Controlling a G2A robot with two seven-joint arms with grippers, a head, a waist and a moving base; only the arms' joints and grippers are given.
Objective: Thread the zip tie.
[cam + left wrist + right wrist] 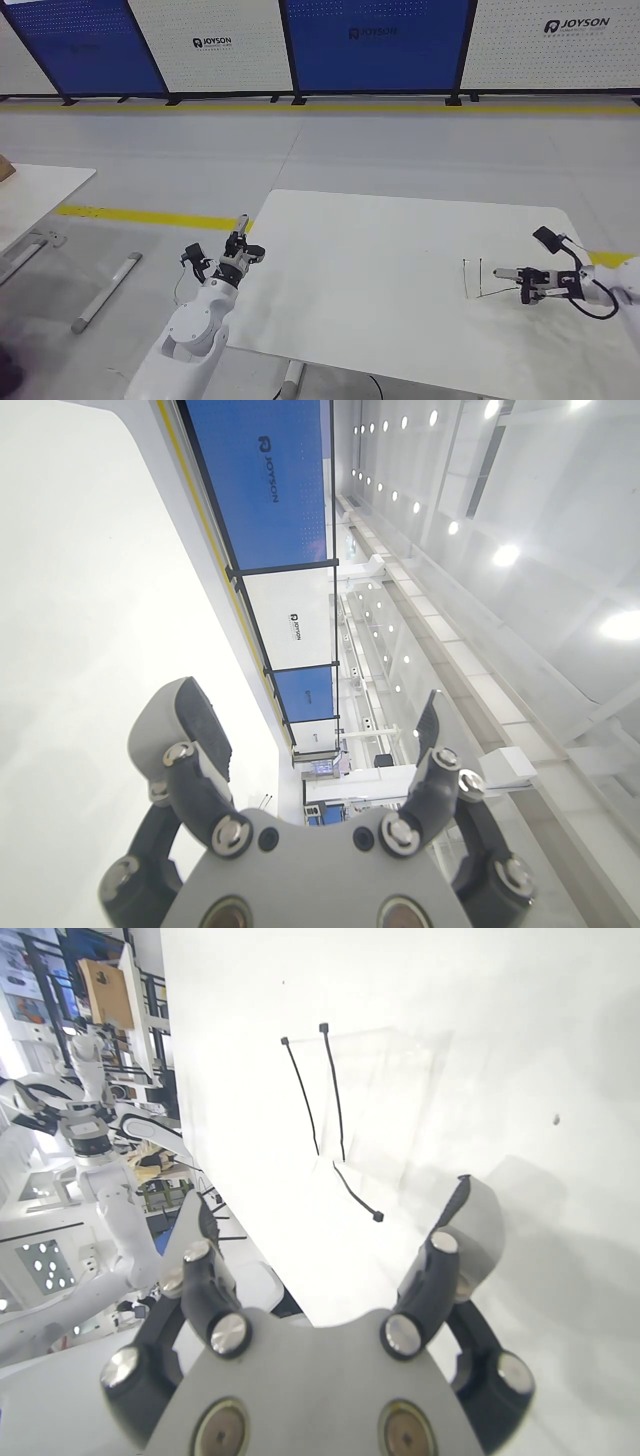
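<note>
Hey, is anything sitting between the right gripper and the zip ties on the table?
Nothing visible does. The right gripper has its fingers open, and only bare white table lies between it and the nearest zip tie. Two more zip ties stand upright farther on, at a clear stand.

Seen from above, two zip ties (pixel 303 1094) sit side by side at a clear stand (pixel 395 1093) on the table (pixel 380 300), about 3 o'clock from its middle. A third tie (pixel 352 1195) lies just beside them, toward 5 o'clock. The right gripper (pixel 503 272) is near them at 3 o'clock. The left gripper (pixel 242 232) is at the table's 9 o'clock edge, well apart.
</note>
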